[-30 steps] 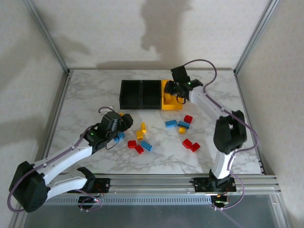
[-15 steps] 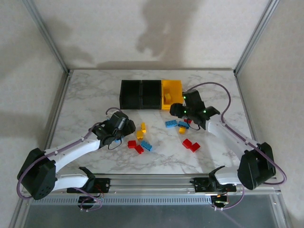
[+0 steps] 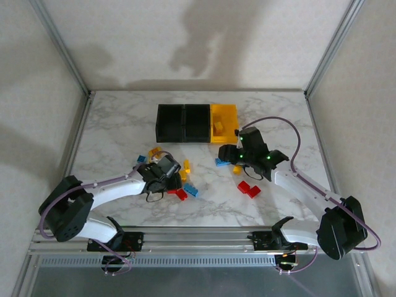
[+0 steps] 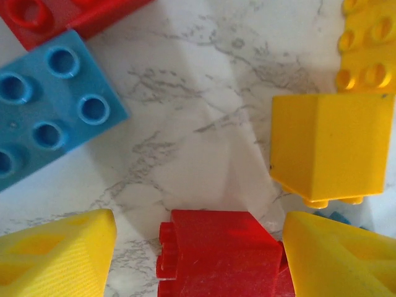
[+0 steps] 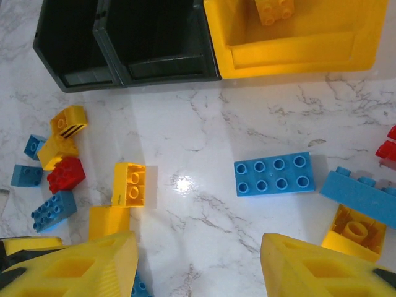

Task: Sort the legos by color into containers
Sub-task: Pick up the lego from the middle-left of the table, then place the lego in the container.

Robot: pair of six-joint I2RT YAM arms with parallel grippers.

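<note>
- Marble-patterned table (image 3: 111,124) carries both arms, the bins and the loose bricks.
- Black and yellow plastic containers (image 3: 197,122) stand joined in a row at the far middle of the table: two black bins (image 5: 154,37) to the left, the yellow bin (image 5: 297,49) at the right end. One yellow brick (image 5: 275,10) lies inside the yellow bin.
- Right gripper (image 3: 228,154) hangs raised just in front of the yellow bin. In its wrist view the gripper (image 5: 198,244) has its yellow fingers (image 5: 74,266) spread wide, with bare marble between them and nothing held.
- Left gripper (image 3: 176,178) is down among the bricks at the near left of centre. In its wrist view the gripper (image 4: 199,223) is released, its jaws apart on either side of a red brick (image 4: 216,253). One finger (image 4: 340,260) sits close against that brick, though contact cannot be told; the other (image 4: 55,253) stands clearly apart.
- Legos lie loose on the marble in front of the bins. A long blue brick (image 5: 274,174) lies flat, studs up, before the yellow bin, and a second blue brick (image 5: 362,198) lies to its right.
- Beside the left gripper a blue studded brick (image 4: 49,105) lies flat and a yellow block (image 4: 328,145) lies tipped on its side.
- Farther left, a small cluster (image 5: 57,148) of yellow, blue and red bricks sits before the black bins.
</note>
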